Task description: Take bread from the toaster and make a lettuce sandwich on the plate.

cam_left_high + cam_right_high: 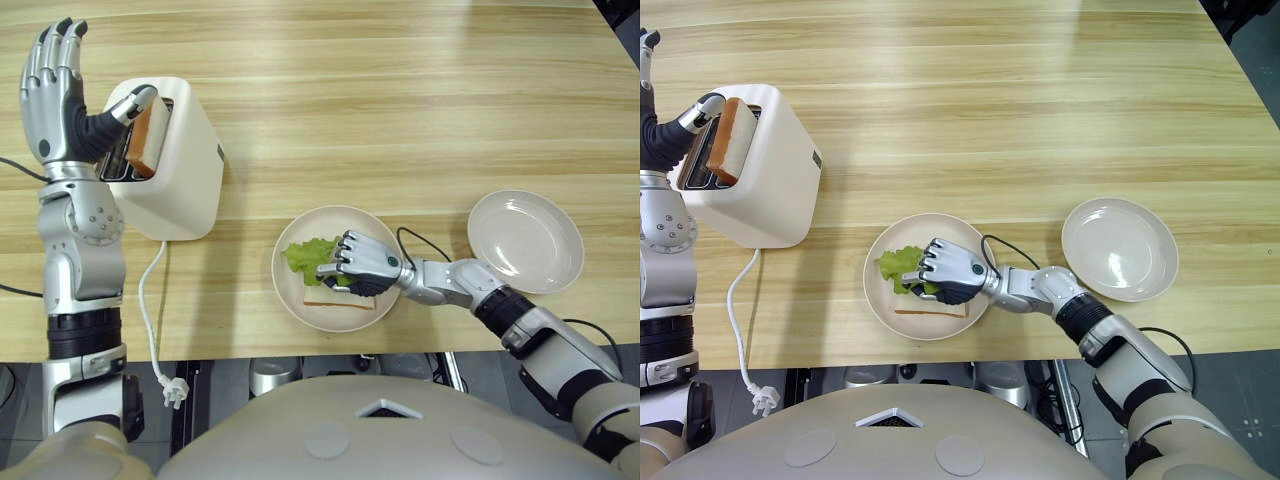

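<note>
One toast slice is seen standing up out of the slot of the white toaster, at the far left of the wooden table. The left hand is held just left of the toaster, its fingers stretched straight and pointing far, nothing gripped; only the thumb is poised above the top edge of that slice.

Over to the near middle: a bread slice is lying flat on the cream plate, and lettuce is spread on top of it, hanging over towards the left. The right hand is brought in from the right, palm down on the sandwich, and the right part of the leaf is gripped, the fingers curled around it, with green visible between them and the thumb. The near edge of the bread is left uncovered.

To the right of this, a second plate is set apart, just beyond the right forearm. From the toaster's near side a white power cord is trailed across the table, and its plug is left hanging past the near edge.
</note>
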`<state>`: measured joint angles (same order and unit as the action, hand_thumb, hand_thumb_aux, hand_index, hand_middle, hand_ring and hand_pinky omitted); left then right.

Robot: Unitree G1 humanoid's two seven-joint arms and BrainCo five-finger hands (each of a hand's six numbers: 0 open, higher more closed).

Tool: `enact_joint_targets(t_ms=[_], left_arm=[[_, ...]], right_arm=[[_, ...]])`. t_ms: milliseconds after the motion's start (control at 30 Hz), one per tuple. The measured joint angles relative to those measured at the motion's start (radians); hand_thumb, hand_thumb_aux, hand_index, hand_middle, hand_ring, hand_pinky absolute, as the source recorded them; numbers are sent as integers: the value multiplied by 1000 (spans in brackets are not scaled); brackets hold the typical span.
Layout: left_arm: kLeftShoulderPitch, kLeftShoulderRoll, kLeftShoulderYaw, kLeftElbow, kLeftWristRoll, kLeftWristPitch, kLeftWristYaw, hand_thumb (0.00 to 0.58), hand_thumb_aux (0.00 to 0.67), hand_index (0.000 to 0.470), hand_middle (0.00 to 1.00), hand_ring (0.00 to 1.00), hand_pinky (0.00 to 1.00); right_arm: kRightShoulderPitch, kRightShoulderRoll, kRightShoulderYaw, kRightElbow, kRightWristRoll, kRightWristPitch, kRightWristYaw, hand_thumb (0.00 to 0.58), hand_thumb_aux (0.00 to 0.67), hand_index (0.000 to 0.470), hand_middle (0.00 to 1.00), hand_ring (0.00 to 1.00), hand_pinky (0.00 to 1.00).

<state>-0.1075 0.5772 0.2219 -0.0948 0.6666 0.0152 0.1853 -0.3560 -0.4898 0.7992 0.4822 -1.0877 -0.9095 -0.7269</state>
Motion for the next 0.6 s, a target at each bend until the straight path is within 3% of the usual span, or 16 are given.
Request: enact_joint_targets(t_ms=[267, 300, 333, 367, 400, 600], left_arm=[[1, 0, -4, 0, 0, 1, 2, 0, 0, 0, 0, 0, 0], [1, 0, -6, 0, 0, 1, 2, 0, 0, 0, 0, 0, 0], [1, 0, -9, 0, 0, 1, 2, 0, 0, 0, 0, 0, 0], [2, 0, -11, 0, 0, 1, 2, 0, 0, 0, 0, 0, 0], [2, 0, -11, 1, 0, 1, 2, 0, 0, 0, 0, 0, 0], [2, 2, -12, 8, 4, 3, 18, 0, 0, 0, 0, 0, 0]], right_arm=[[16, -11, -2, 32, 9, -5, 25, 580, 665, 456, 1000, 1000, 1000], [17, -12, -2, 39, 9, -3, 29, 506, 431, 296, 557, 557, 557], [17, -15, -3, 46, 9, -2, 33, 340, 239, 164, 188, 188, 188], [17, -18, -3, 53, 10, -1, 38, 31, 18, 13, 27, 27, 27], [17, -21, -4, 57, 10, -1, 41, 0, 0, 0, 0, 0, 0], [33, -29, -24, 54, 16, -5, 52, 0, 0, 0, 0, 0, 0]])
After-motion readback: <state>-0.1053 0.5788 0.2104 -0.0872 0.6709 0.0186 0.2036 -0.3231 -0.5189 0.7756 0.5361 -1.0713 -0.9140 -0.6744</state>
